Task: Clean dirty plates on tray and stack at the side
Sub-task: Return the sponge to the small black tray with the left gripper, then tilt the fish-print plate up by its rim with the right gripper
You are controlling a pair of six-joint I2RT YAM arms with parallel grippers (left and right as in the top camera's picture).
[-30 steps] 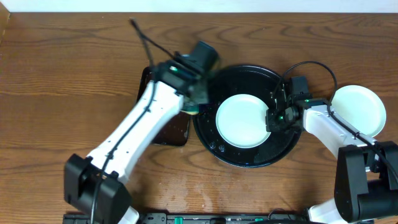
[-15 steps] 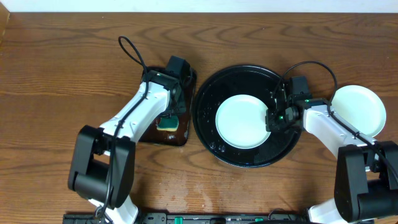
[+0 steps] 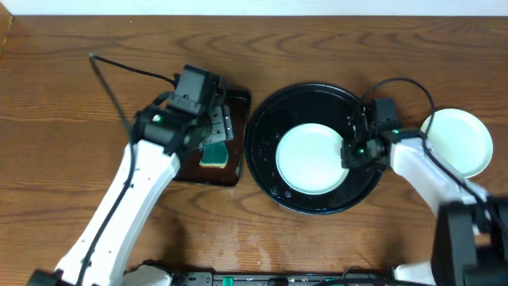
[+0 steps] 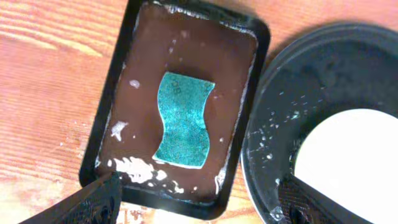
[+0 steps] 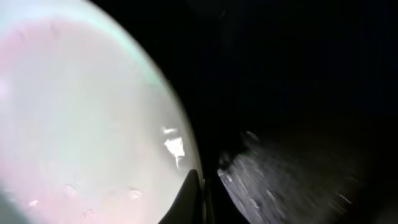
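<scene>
Wood table point(image 3: 71, 87) bears tray point(image 3: 305, 97), plate point(image 3: 309, 157) touching right tool point(image 3: 348, 152).

A pale plate point(image 3: 311, 158) sits in a round black tray point(image 3: 302, 99), the right gripper point(image 3: 348, 155) at its right edge, a second plate point(image 3: 456, 143) lying beside the tray.

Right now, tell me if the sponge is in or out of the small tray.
In: the sponge lies flat on the rectangular tray floor, inside its rim.
</scene>
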